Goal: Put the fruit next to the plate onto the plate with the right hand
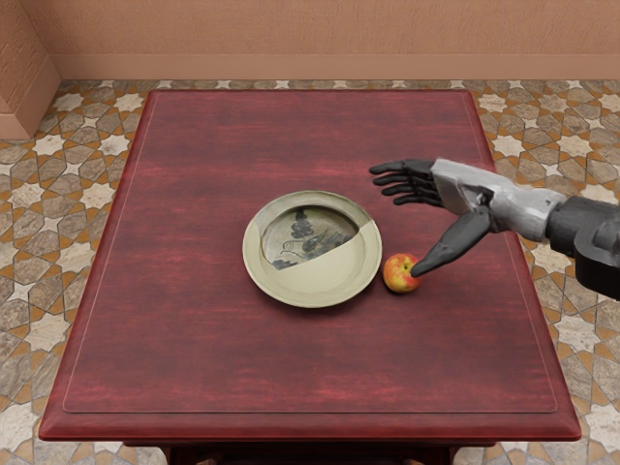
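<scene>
A small red and yellow apple (398, 272) lies on the table, just off the right rim of a pale green plate (312, 248) with a dark painted centre. My right hand (415, 215) reaches in from the right edge, above and to the right of the apple. Its four fingers (399, 181) are spread out towards the left, well behind the fruit. The thumb points down and its tip hovers in front of the apple's right side. Nothing is held. The left arm does not show.
The dark red wooden table (194, 368) has a raised border close to its edges. Around it lies a patterned tile floor, with a tan wall at the back.
</scene>
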Tool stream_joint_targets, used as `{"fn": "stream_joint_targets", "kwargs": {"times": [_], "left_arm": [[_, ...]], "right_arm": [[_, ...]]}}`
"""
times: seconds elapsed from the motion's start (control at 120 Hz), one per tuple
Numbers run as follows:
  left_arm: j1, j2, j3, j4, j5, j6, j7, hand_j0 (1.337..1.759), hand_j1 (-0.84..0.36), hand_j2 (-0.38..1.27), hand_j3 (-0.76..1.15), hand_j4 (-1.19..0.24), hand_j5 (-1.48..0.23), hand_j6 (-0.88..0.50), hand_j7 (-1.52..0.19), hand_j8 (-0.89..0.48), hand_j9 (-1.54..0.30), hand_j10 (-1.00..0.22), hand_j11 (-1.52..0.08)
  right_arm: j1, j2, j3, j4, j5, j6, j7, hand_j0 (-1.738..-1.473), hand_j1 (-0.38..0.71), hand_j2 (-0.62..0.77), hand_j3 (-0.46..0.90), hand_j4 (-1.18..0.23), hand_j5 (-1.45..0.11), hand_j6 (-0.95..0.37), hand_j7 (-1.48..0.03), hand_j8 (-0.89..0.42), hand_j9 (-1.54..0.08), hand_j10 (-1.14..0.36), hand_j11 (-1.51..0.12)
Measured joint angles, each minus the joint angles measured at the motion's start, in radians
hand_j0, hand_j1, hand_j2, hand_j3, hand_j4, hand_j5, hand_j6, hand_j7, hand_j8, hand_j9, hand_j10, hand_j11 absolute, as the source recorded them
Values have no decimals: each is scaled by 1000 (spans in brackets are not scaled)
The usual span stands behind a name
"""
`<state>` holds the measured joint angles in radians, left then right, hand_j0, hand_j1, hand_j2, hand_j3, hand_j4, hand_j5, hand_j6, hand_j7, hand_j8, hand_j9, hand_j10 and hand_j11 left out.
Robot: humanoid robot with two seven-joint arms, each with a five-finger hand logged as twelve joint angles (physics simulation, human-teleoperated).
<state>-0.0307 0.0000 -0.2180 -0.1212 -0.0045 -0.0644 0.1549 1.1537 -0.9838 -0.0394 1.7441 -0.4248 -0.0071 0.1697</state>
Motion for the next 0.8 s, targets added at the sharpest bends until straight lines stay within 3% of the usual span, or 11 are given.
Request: {"fn": "stream_joint_targets", "kwargs": {"times": [0.083, 0.383, 0.8], "left_arm": [[0, 0, 0, 0, 0, 0, 0, 1658, 60, 48, 0, -242, -314, -242, -314, -242, -314, -241, -314], [0, 0, 0, 0, 0, 0, 0, 1658, 59, 48, 0, -242, -314, -242, -314, -242, -314, -241, -314], [0, 0, 0, 0, 0, 0, 0, 1658, 59, 48, 0, -242, -314, -242, -314, -242, -314, -242, -314]], "right_arm": [[-55, 42, 0, 0, -80, -126, 6, -1658, -145, -32, 0, -174, -224, -175, -224, -174, -224, -174, -224], [-150, 137, -4, 0, -254, -350, -173, -1658, -160, -29, 0, -161, -207, -162, -207, -162, -207, -161, -207], [-222, 232, -9, 0, -382, -540, -330, -1658, -148, -31, 0, -171, -220, -172, -220, -171, -220, -171, -220]]}}
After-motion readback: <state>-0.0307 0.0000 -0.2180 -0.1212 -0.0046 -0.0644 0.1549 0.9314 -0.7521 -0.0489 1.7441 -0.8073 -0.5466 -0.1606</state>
